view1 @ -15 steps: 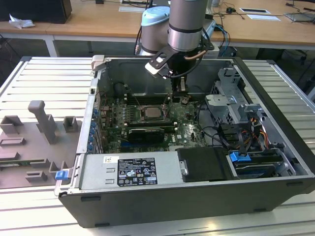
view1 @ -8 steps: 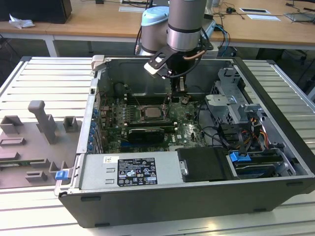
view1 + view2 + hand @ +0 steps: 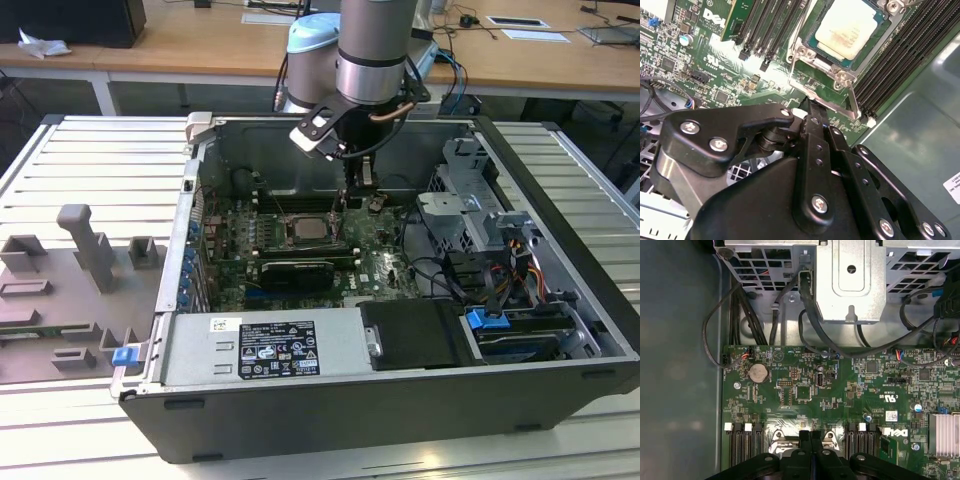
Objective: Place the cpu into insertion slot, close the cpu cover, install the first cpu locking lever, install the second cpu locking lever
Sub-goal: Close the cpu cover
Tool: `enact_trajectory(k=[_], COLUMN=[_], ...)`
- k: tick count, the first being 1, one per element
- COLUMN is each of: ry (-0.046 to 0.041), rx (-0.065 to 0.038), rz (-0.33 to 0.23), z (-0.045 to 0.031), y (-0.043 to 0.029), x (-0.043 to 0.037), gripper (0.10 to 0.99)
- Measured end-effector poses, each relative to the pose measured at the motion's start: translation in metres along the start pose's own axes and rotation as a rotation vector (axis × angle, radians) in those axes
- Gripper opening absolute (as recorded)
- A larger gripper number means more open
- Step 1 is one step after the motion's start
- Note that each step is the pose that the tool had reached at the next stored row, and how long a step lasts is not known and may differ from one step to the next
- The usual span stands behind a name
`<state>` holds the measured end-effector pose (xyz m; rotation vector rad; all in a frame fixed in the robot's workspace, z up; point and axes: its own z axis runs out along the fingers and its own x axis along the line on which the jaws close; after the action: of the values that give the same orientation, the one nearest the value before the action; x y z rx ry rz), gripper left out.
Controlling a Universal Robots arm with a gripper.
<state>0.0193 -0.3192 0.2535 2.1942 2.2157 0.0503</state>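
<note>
So, the cpu [image 3: 850,30] is being shown seated flat in the insertion slot [image 3: 291,240], pale metal top facing up. It's being framed by the cpu cover [image 3: 801,54], which is lying down around it.

A thin wire locking lever [image 3: 837,107] is being seen running along the socket edge nearest the end effector [image 3: 812,106]. The fingertips are being pressed right up against that wire. The end effector is being shown clenched, with just a hairline seam between the two fingers in the first wrist view. Whether the lever is actually being pinched can't be told.

The socket is being flanked on both sides by long black memory slots [image 3: 900,55]. Further out on the green motherboard [image 3: 805,405], a coin cell [image 3: 758,372] and a finned heatsink [image 3: 942,432] are being picked up. Past the board's edge, black cables [image 3: 742,315] are being looped toward a silvery drive cage [image 3: 850,280].

In the exterior view a long black card [image 3: 295,270] is being shown just beside the socket. A power supply [image 3: 262,350] is being shown along the near wall of the open tower case [image 3: 300,430]. The case is being carried on its side by a slatted metal worktop [image 3: 90,150]. Grey fixture blocks [image 3: 85,250] are being seen on the exterior view's left, right beside the case. The arm [image 3: 375,50] is being shown reaching down into the case from above.
</note>
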Motion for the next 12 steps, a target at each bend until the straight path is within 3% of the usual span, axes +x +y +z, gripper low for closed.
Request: enact_trajectory(k=[12], ry=[0.0000], rx=[0.000], rz=[0.000], z=[-0.0001], y=[-0.0033], x=[0.0000], gripper=[0.106])
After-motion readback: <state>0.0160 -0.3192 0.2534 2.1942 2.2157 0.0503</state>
